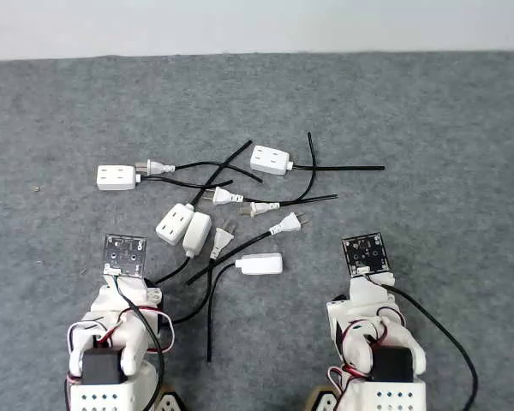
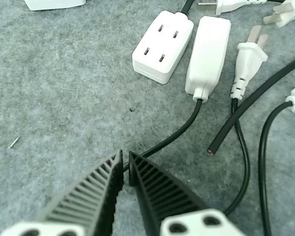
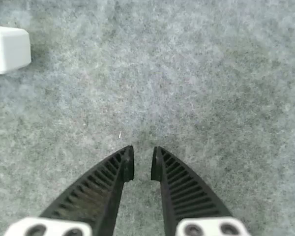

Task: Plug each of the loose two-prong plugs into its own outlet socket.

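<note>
Both arms sit at the near edge of the table (image 1: 428, 128), and no plug is held. The left end effector (image 2: 125, 164) is almost pressed together with nothing in it. The right end effector (image 3: 142, 164) is spread just a little, also with nothing in it. The loose plugs lie in a bunch in the middle of the table. One plug (image 1: 224, 237) is near the left arm, just beside a white outlet (image 1: 176, 224), and four more plugs (image 1: 262, 207) lie a bit farther out.

What could go wrong? The black cords (image 1: 210, 308) cross over each other, so pulling one plug may drag another plug along or slide an outlet away. One cord (image 2: 182, 132) runs right by the tip of the left end effector, and a grab there could catch the cord, not a plug. The outlets look light and loose, so a push from a plug may just shove one along unless the other arm holds it. The prongs are thin — if a plug is held crooked, they will likely miss the slots.
</note>
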